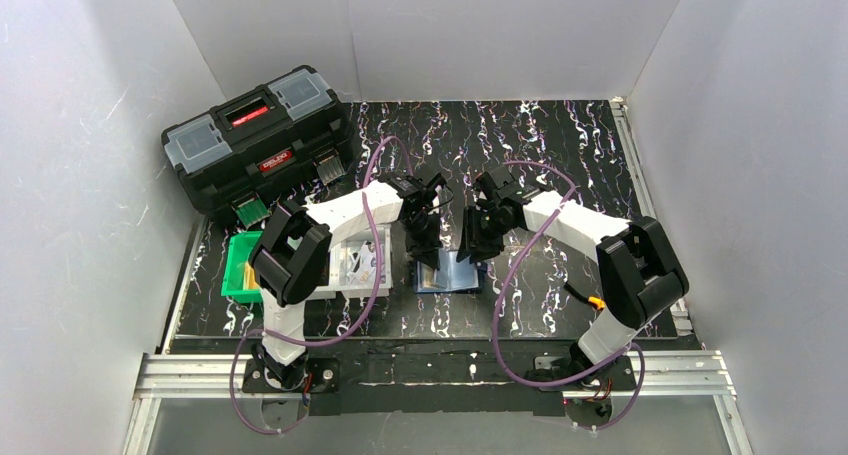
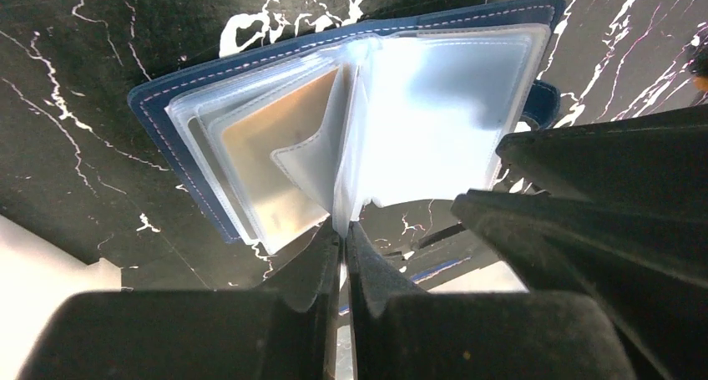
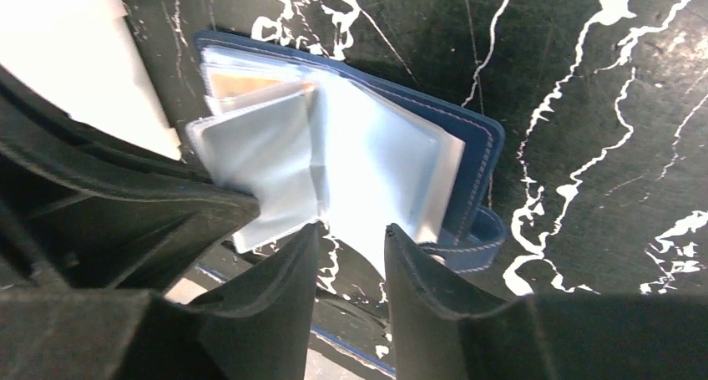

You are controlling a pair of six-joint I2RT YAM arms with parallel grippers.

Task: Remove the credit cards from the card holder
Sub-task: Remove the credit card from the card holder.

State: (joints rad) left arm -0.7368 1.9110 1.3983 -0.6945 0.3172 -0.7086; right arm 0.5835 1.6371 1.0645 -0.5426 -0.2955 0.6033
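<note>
The navy card holder point(image 1: 446, 275) lies spread open on the black marbled mat between both arms. In the left wrist view the card holder point(image 2: 179, 92) shows clear pocket leaves, and a yellowish-tan credit card point(image 2: 267, 146) sits inside a left pocket. My left gripper point(image 2: 344, 227) is shut on the lower edge of a middle clear leaf and holds it upright. My right gripper point(image 3: 351, 236) is open, with its fingertips at the near edge of the pale leaves of the card holder point(image 3: 480, 150). A tan card edge point(image 3: 238, 83) peeks out at the far left.
A black toolbox point(image 1: 255, 135) stands at the back left. A green bin point(image 1: 240, 265) and a white tray point(image 1: 357, 262) with printed slips lie left of the holder. The right arm's black fingers point(image 2: 601, 196) crowd the left wrist view. White walls enclose the table.
</note>
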